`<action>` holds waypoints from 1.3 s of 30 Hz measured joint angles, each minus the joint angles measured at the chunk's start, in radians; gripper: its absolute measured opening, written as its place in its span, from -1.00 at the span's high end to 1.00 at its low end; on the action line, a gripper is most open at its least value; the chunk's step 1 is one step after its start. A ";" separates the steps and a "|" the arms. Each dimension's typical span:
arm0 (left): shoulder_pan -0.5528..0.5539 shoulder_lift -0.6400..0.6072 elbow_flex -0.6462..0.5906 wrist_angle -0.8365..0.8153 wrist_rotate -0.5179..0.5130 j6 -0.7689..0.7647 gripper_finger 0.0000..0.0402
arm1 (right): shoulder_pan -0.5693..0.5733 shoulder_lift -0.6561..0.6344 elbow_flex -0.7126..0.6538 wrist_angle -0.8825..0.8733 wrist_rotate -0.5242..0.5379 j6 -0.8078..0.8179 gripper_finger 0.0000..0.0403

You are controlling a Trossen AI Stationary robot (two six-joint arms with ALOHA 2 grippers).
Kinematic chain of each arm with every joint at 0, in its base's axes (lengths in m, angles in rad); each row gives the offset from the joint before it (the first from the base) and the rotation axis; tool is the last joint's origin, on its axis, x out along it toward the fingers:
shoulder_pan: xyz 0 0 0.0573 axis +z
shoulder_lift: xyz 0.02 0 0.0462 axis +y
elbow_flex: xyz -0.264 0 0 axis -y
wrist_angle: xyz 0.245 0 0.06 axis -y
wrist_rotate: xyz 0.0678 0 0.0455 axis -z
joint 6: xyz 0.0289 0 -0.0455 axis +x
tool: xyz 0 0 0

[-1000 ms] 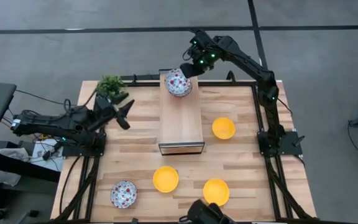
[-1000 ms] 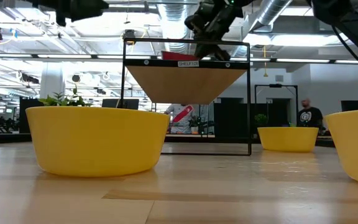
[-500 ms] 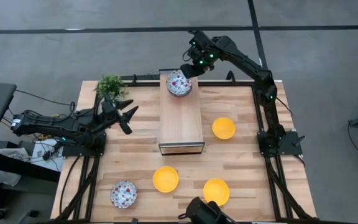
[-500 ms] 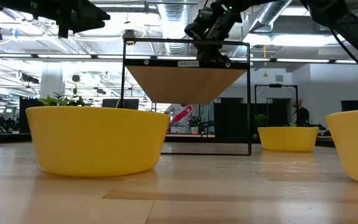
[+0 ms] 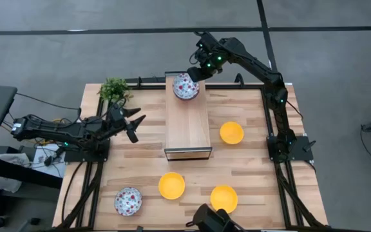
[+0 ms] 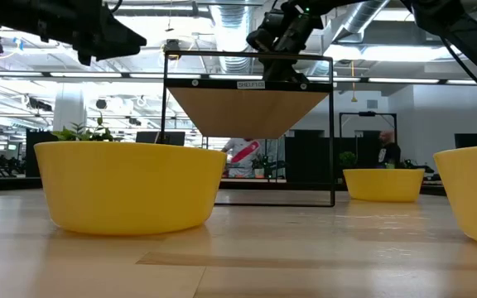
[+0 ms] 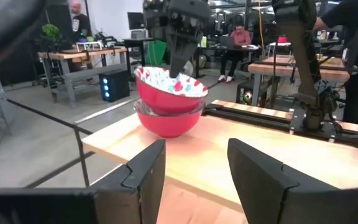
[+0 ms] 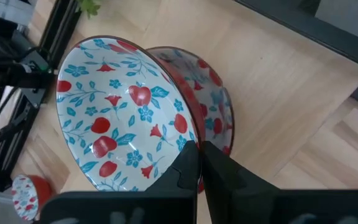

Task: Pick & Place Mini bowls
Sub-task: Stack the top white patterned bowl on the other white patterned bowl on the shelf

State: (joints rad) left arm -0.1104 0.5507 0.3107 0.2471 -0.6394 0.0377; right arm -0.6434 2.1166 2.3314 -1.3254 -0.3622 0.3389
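Grey concrete floor (image 5: 76, 51) is spreading around the wooden surface (image 5: 140, 161). Ceiling strip lights (image 6: 23, 74) are glowing upper left, while a person (image 6: 381, 149) is standing at mid right.

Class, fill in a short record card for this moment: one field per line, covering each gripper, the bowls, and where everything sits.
right gripper: fingers shut on the rim of the upper floral bowl, tilted into a second floral bowl
stack location: far end of the raised wooden shelf
left gripper: open, hovering beside the shelf, holding nothing
yellow bowls: three on the table
third floral bowl: near left corner
potted plant: far left corner
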 joint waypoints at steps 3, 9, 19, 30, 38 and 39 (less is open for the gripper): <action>0.000 0.000 0.000 0.004 0.026 -0.002 0.14 | 0.002 0.000 0.000 0.002 0.007 0.000 1.00; 0.000 0.000 0.000 0.005 0.028 -0.002 0.14 | 0.002 0.000 0.000 0.000 0.022 0.000 1.00; 0.000 0.000 0.000 0.009 0.028 -0.002 0.14 | 0.022 0.000 0.000 -0.006 0.023 -0.009 0.98; 0.000 0.000 0.000 0.016 0.057 0.001 0.14 | 0.026 0.000 0.000 -0.005 0.026 -0.010 0.95; 0.000 0.000 0.001 0.023 0.068 0.002 0.14 | 0.030 0.000 0.000 -0.005 0.026 -0.010 0.88; 0.000 0.000 0.001 0.023 0.068 0.002 0.14 | 0.031 -0.001 0.001 -0.005 0.026 -0.010 0.87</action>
State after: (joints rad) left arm -0.1104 0.5503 0.3119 0.2703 -0.5716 0.0395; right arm -0.6128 2.1159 2.3320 -1.3304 -0.3364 0.3286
